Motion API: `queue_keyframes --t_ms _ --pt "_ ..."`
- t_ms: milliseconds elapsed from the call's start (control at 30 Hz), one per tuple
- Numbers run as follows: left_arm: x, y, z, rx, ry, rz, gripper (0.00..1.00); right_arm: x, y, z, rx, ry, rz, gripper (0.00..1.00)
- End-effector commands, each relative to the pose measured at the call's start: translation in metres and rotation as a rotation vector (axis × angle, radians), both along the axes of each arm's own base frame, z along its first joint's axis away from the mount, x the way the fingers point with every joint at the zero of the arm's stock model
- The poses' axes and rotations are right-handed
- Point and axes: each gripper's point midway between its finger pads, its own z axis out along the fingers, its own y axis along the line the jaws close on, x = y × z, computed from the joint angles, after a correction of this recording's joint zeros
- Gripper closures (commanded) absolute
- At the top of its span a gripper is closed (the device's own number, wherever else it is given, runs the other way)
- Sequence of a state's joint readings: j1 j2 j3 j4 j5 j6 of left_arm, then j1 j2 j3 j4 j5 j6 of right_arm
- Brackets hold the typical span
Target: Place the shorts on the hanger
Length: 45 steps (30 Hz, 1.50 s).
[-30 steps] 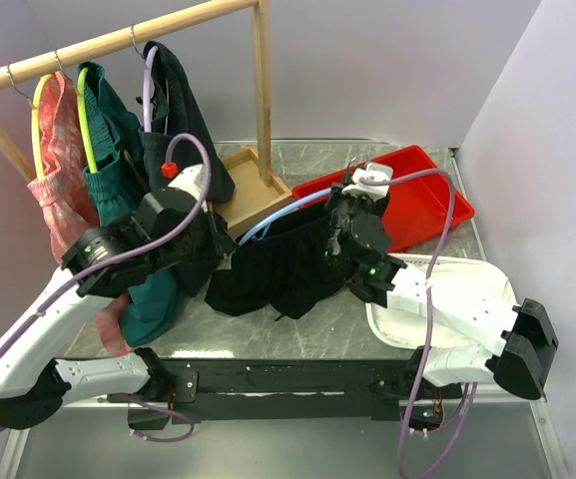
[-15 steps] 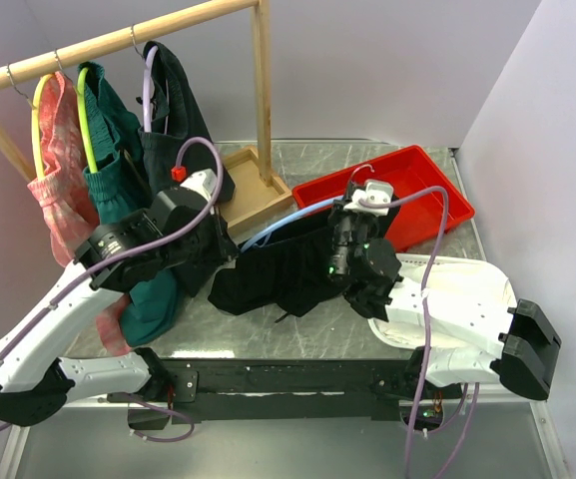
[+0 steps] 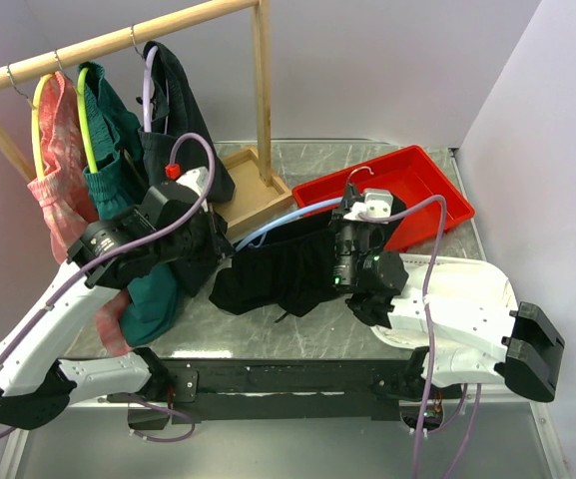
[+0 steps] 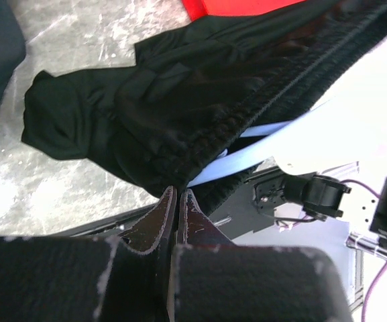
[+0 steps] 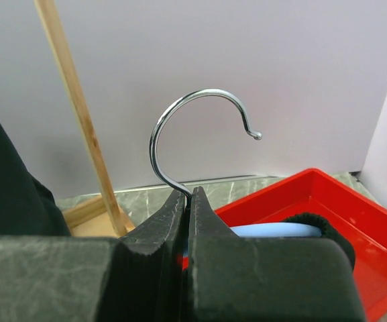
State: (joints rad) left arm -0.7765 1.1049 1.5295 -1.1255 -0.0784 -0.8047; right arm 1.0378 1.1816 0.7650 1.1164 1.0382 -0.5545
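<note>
The black shorts (image 3: pixel 286 275) hang in the middle over the table, draped on the light blue hanger (image 3: pixel 278 222). My right gripper (image 3: pixel 351 206) is shut on the hanger's metal hook (image 5: pixel 180 114), jaws pinched on its stem (image 5: pixel 190 195). The blue bar (image 5: pixel 273 230) and a bit of black waistband (image 5: pixel 317 222) show just behind the fingers. My left gripper (image 3: pixel 220 261) is shut on the shorts' left edge. In the left wrist view its tips (image 4: pixel 177 195) pinch the black fabric (image 4: pixel 166 100), beside the blue hanger arm (image 4: pixel 247 157).
A wooden rack (image 3: pixel 118 38) at the back left carries pink checked shorts (image 3: pixel 56 170), dark green shorts (image 3: pixel 118 160) and a dark garment (image 3: pixel 178 110). Its wooden base (image 3: pixel 253 190) stands behind the shorts. A red tray (image 3: pixel 422 190) lies at the back right.
The right gripper has drawn the hanger hook a little nearer and lower. The shorts shifted slightly with it. The left arm barely moved; both grips hold.
</note>
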Motion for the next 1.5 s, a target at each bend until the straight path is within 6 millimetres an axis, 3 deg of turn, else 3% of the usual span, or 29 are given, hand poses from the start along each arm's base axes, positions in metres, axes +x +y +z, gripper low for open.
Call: queue_keyframes --t_ms 0,67,367,500,700,767,900,1100,1300,1467 --pt "-0.002 0.008 0.046 -0.105 -0.135 -0.001 0.99 0.016 -0.021 -0.014 -0.111 0.017 -0.026 1.00" --pt "-0.006 0.017 0.042 -0.076 -0.122 0.014 0.99 0.020 -0.034 -0.015 -0.107 0.016 -0.051 1.00" --pt "-0.018 0.058 0.034 0.019 -0.121 0.119 0.99 0.031 -0.053 -0.022 -0.126 0.027 -0.129 1.00" --pt "-0.021 0.077 0.039 0.041 -0.142 0.175 0.99 0.035 -0.065 -0.024 -0.116 0.030 -0.161 1.00" --pt "-0.025 0.085 0.042 0.046 -0.150 0.194 0.99 0.038 -0.072 -0.025 -0.120 0.034 -0.186 1.00" --pt "-0.026 0.079 0.047 0.016 -0.158 0.166 0.99 0.037 -0.072 -0.024 -0.125 0.033 -0.192 1.00" --pt "-0.022 0.054 0.048 -0.043 -0.153 0.091 0.99 0.032 -0.046 -0.018 -0.100 0.048 -0.121 1.00" --pt "-0.009 0.005 0.075 -0.212 -0.175 -0.014 0.99 0.036 -0.009 -0.008 -0.153 0.079 -0.124 1.00" --pt "0.013 -0.021 0.069 -0.280 -0.161 0.015 0.99 0.039 0.017 0.008 -0.073 0.152 -0.005 1.00" --pt "0.038 -0.028 0.059 -0.278 -0.152 0.102 0.99 0.032 0.035 0.028 -0.004 0.190 0.152 1.00"
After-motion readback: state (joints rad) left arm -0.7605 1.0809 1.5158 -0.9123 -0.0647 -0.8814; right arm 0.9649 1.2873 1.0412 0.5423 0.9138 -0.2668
